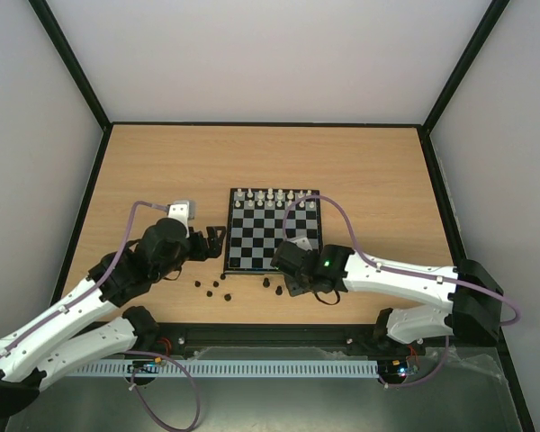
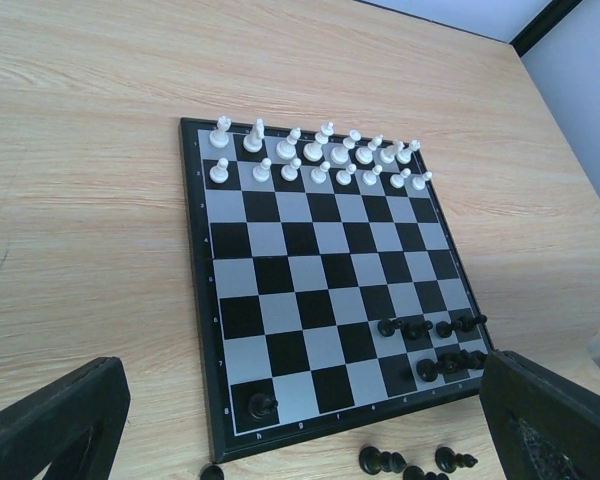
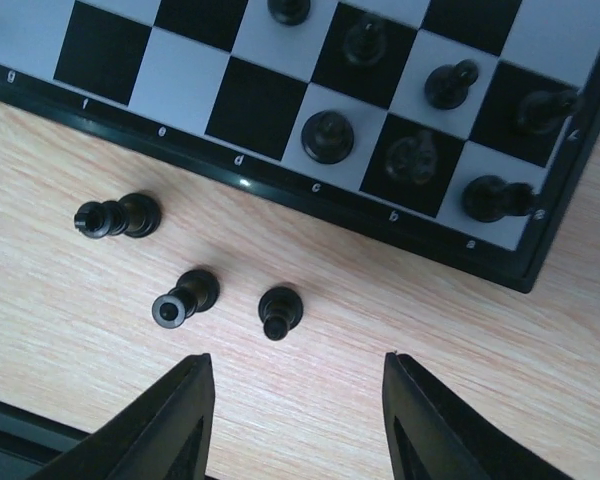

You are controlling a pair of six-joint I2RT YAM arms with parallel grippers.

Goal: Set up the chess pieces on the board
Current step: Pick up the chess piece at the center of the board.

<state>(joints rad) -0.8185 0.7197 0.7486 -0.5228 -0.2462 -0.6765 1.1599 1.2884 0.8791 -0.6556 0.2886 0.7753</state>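
Tabletop (image 1: 162,162) carries stray black chess pieces (image 3: 280,312) beside the board (image 2: 280,260); left gripper (image 2: 300,365) and right gripper (image 3: 295,365) hover spread, so I can pinch one.

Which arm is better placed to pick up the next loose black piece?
Right, probably. The right gripper, open, is aimed at a black piece lying on the table beside the board. The left gripper, also open, looks across the board, loose pieces only at its view's edge.

White arm links (image 1: 63,319), black joints (image 1: 166,241), lilac cables (image 1: 153,204), green LED (image 1: 328,264).
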